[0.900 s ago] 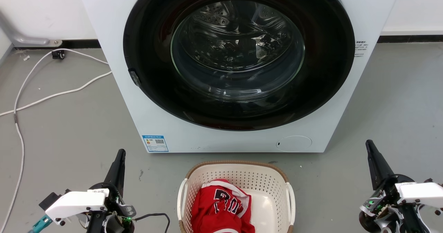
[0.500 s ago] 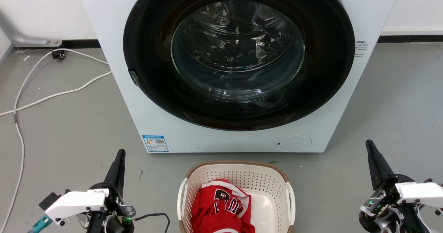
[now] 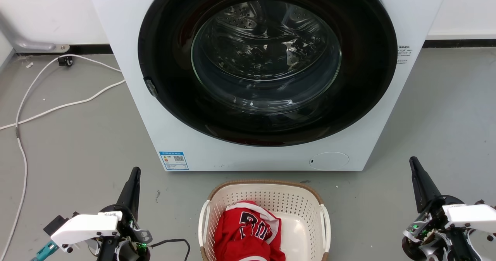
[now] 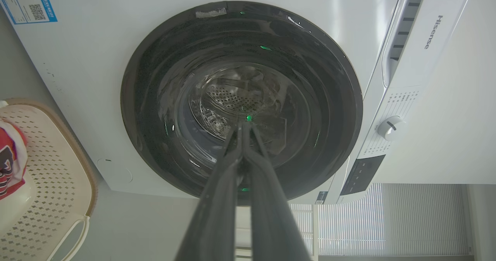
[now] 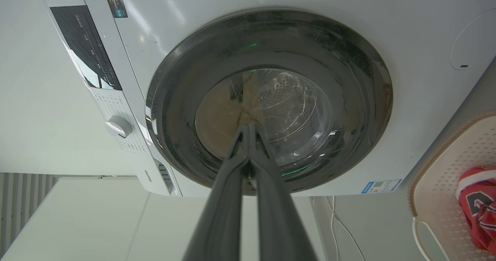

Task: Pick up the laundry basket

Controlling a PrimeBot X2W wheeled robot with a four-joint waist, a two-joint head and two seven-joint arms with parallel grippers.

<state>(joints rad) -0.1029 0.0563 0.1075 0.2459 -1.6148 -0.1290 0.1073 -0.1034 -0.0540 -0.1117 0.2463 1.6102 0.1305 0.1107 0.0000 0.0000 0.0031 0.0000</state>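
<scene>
The laundry basket (image 3: 267, 197) before the washer (image 3: 271, 158) looks light and stiff, best lifted by its side handles (image 3: 202, 222); the left gripper (image 3: 135, 172) and right gripper (image 3: 413, 162) have their jaws clenched on nothing.

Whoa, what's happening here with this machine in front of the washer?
A two-armed robot faces a front-loading washing machine. On the floor just before it sits a cream laundry basket with a red jersey inside. The robot is meant to lift the basket but is not touching it: the left gripper and right gripper hang on either side, well apart from its white handles, fingers pressed together, holding nothing.
</scene>
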